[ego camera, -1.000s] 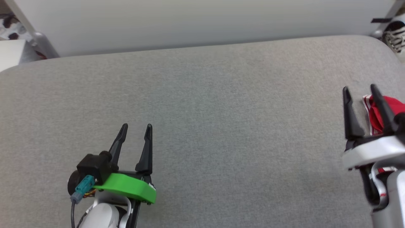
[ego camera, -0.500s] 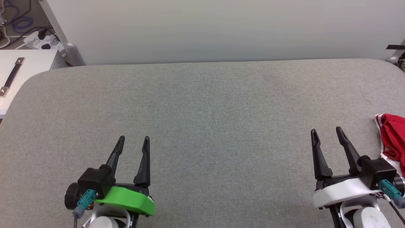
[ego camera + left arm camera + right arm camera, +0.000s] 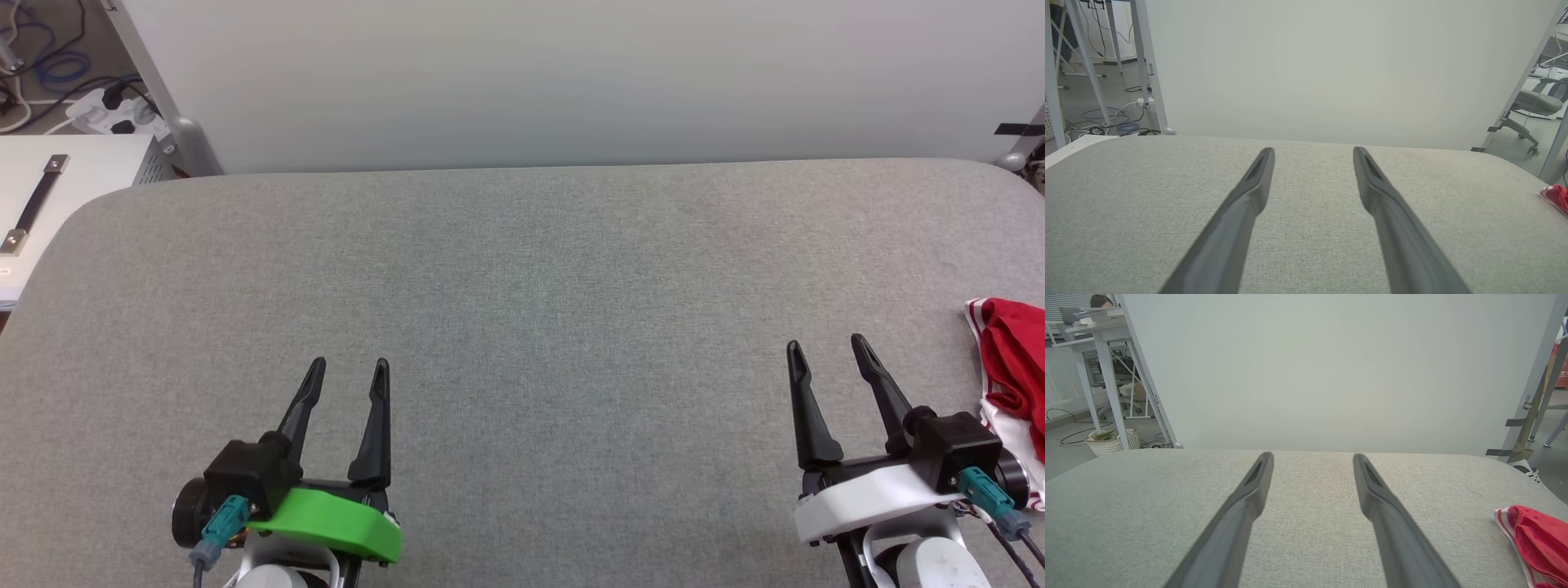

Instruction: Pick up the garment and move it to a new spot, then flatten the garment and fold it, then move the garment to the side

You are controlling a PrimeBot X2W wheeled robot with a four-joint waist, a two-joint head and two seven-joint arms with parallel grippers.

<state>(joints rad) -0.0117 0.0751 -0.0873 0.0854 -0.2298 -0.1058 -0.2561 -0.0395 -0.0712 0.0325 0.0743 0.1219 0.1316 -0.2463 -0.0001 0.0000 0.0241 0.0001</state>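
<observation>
The garment [image 3: 1011, 367], red with red-and-white striped trim, lies bunched at the right edge of the grey table [image 3: 539, 269], partly cut off by the picture's edge. In the right wrist view the garment [image 3: 1537, 543] sits at the lower right; in the left wrist view only a red scrap of the garment [image 3: 1555, 196] shows at the far right. My right gripper [image 3: 826, 349] hovers open just left of it, nothing between its fingers. My left gripper [image 3: 350, 370] stands open at the lower left, far from the cloth.
A pale wall panel [image 3: 555, 82] backs the table's far edge. A white cabinet with a handle [image 3: 49, 188] and floor cables [image 3: 49, 73] lie at the far left. An office chair [image 3: 1531, 102] stands off the table's right end.
The head camera has swung left and settled, so the whole picture shifted. The right gripper, earlier over the garment's edge, now sits apart to its left. Both grippers stay open.
</observation>
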